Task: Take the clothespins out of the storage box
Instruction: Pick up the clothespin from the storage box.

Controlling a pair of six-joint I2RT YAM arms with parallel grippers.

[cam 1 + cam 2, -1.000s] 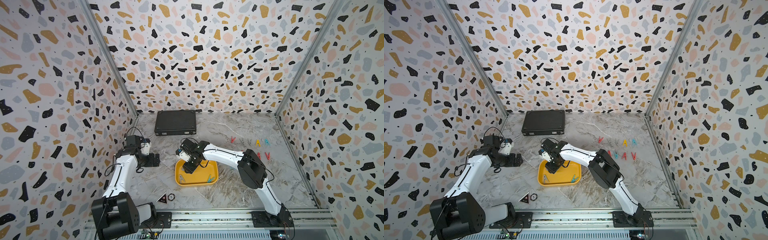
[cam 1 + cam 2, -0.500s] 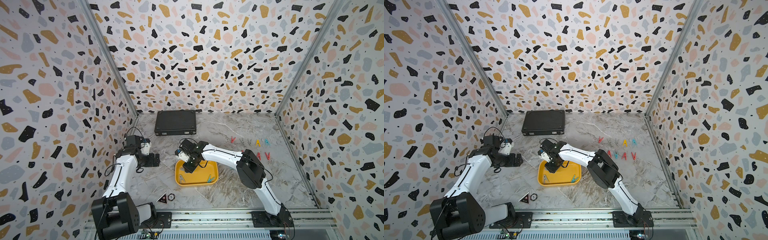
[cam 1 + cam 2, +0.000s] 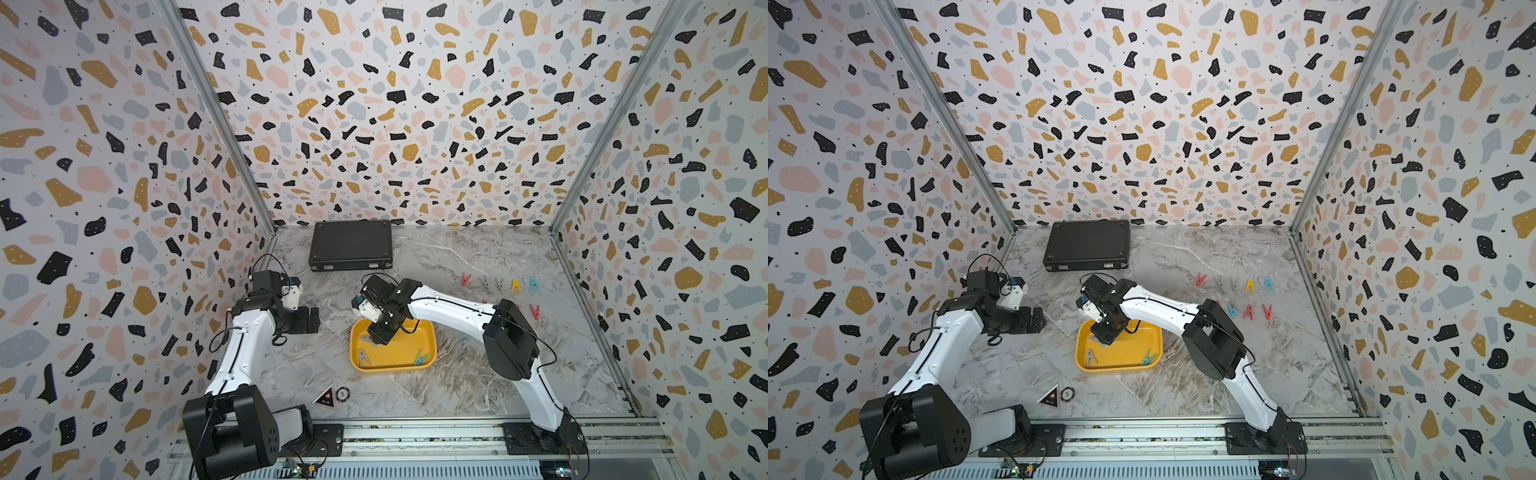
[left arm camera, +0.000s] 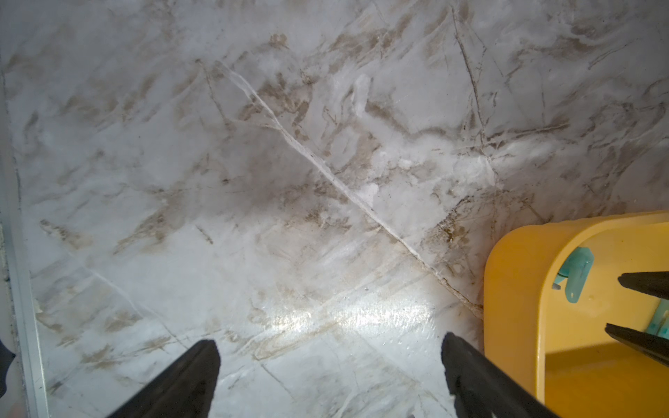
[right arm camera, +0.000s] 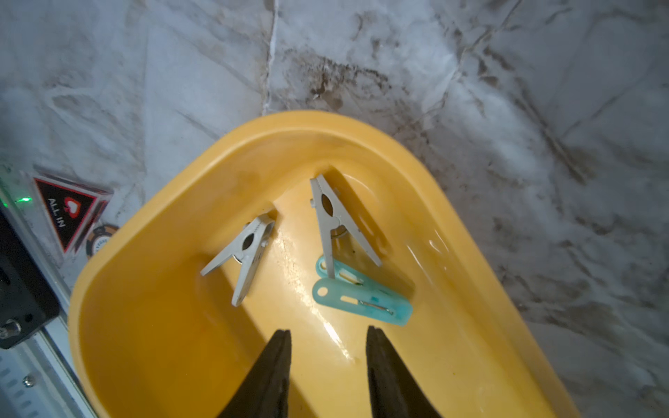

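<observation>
The yellow storage box (image 3: 392,367) sits on the marble tabletop (image 3: 436,399), just below the middle of both top views. The right claw (image 5: 328,330) hangs over it, fingers apart with nothing between them. Just ahead of it lie two grey clothespins (image 5: 249,249) and a teal clothespin (image 5: 358,295) that touches one of the grey ones. Loose clothespins (image 3: 515,286) lie out on the tabletop toward the right of the frame. The left claw (image 4: 329,340) is spread wide over bare tabletop beside the box.

Case (image 3: 351,245): black, closed, lying flat near the back wall.
Triangle marker (image 3: 325,397): reads "ALL IN", front edge.
Round chip (image 3: 342,392): just beside the triangle marker.
</observation>
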